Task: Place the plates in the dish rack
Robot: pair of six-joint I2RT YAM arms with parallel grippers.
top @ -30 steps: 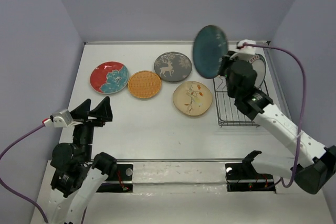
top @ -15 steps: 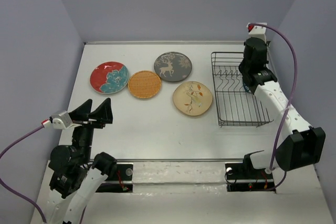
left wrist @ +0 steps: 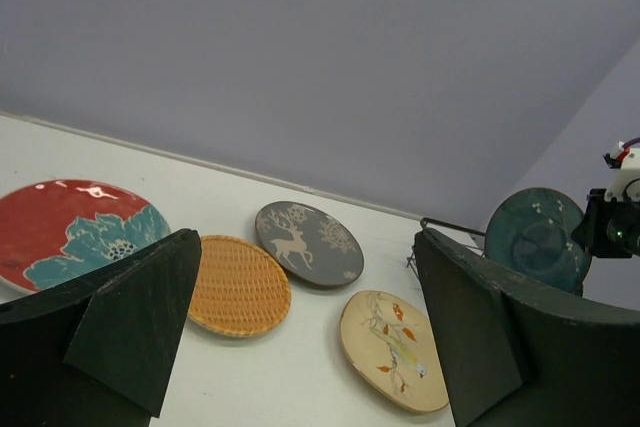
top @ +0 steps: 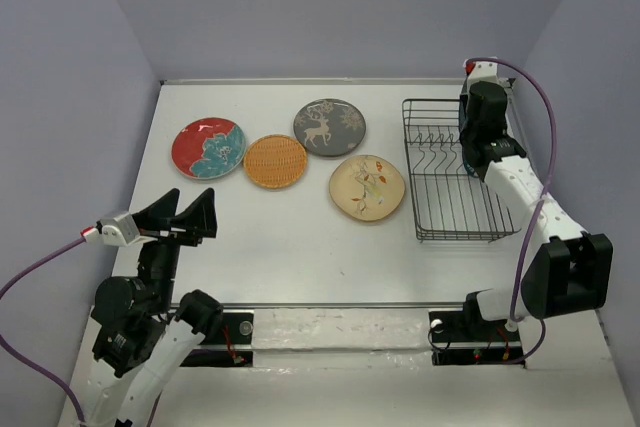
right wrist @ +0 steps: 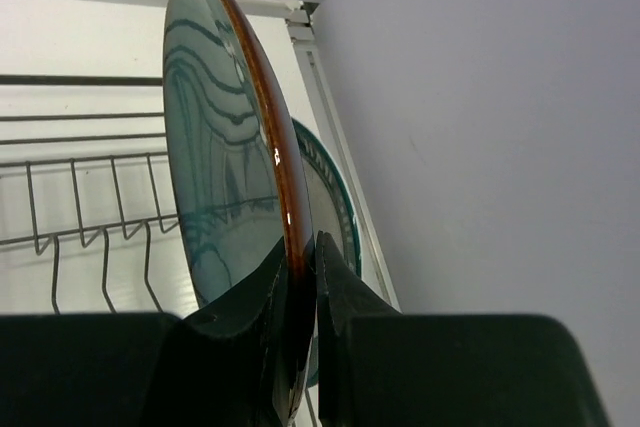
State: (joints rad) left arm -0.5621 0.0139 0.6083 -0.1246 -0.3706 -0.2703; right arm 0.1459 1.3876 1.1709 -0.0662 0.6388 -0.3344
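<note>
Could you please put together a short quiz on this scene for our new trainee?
1. How does the right tool hold the teal plate? A) flat B) upright, by its rim C) not at all
2. True or false: the left tool is shut.
3. How many plates lie flat on the table?

Key
1. B
2. False; it is open and holds nothing.
3. Four: red, orange, grey, cream.
</note>
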